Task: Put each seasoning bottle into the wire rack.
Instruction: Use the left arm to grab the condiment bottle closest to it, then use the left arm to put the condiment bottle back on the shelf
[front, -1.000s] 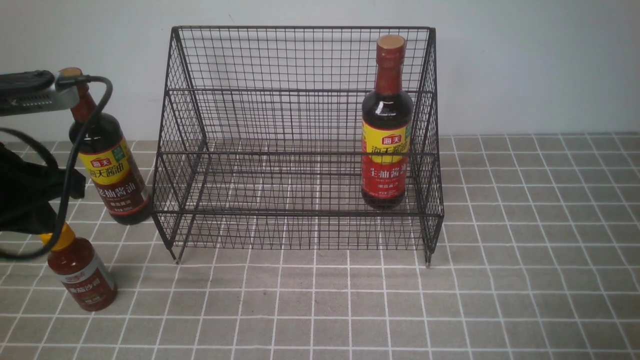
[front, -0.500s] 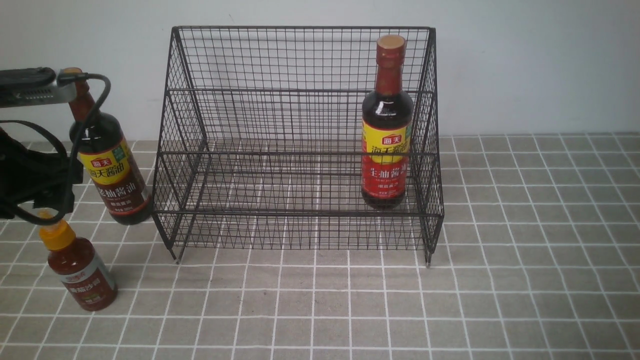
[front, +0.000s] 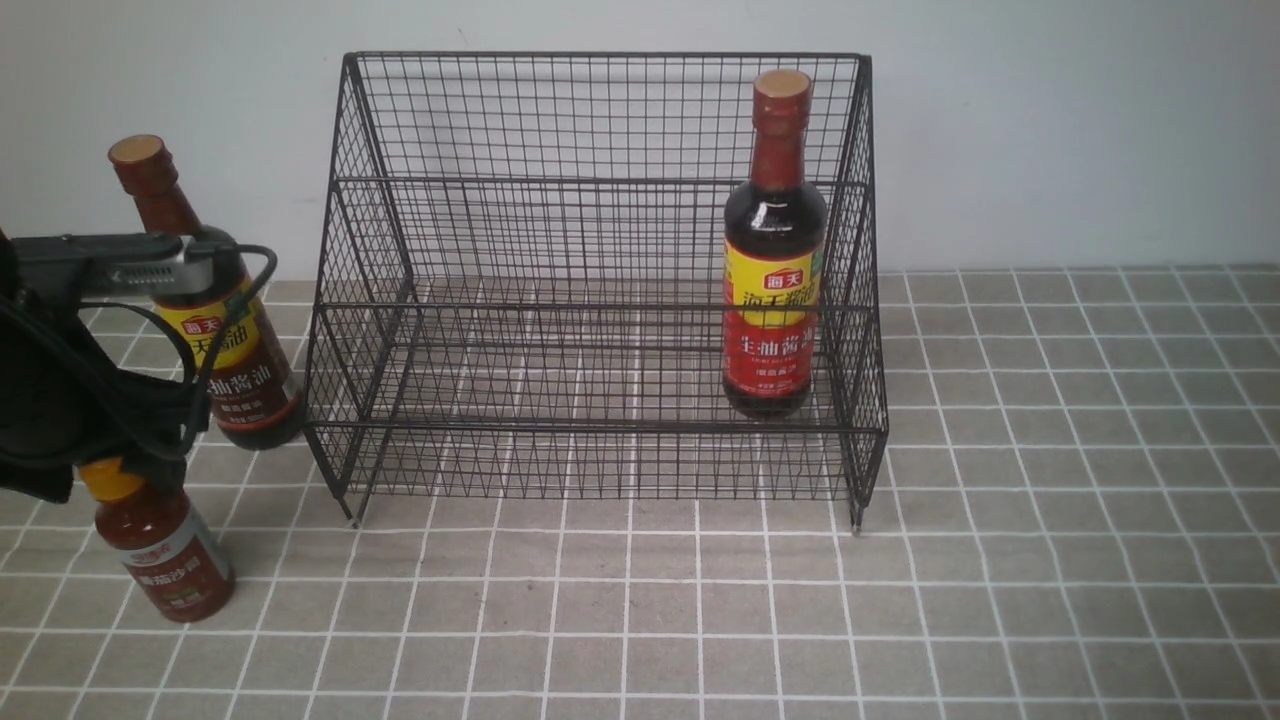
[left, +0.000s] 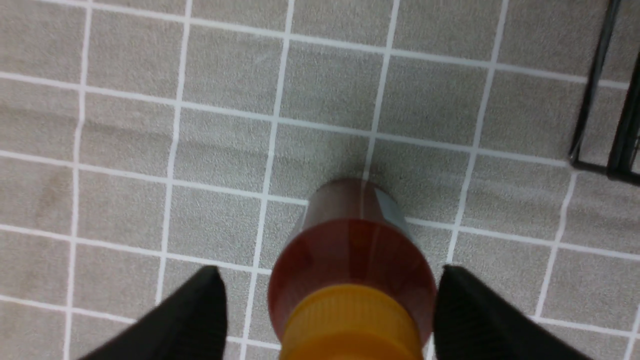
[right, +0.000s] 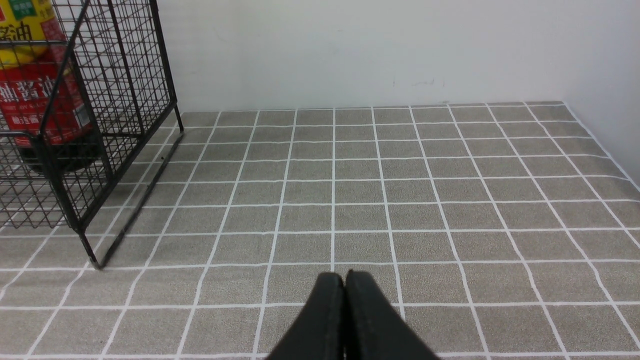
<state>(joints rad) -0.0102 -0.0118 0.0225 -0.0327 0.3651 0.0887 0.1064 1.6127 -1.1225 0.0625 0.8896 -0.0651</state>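
While my left gripper (left: 331, 295) is hovering around the top of the red bottle (front: 165, 552), its jaws are standing wide apart, one finger on each side of the yellow cap (left: 352, 325), and gaps are showing beside the cap, so I am holding nothing with it. The nozzle is hiding behind my gripper in the front view, and the left wrist view is cutting off the cap; my fingers are looking blurred there. The red bottle is standing on the table (front: 690, 620), outside the rack (front: 600, 428).

Near it, the left soy (front: 245, 390) is also standing outside, just beside the rack, with my left arm's camera (front: 150, 270) and cable (front: 262, 262) covering part of its shoulder and label. The right soy (front: 775, 240) is standing inside the rack, toward its right side, wires crossing its label; the right wrist view is cropping its neck. My right gripper (right: 346, 280) is keeping its fingers shut together, gripping nothing.
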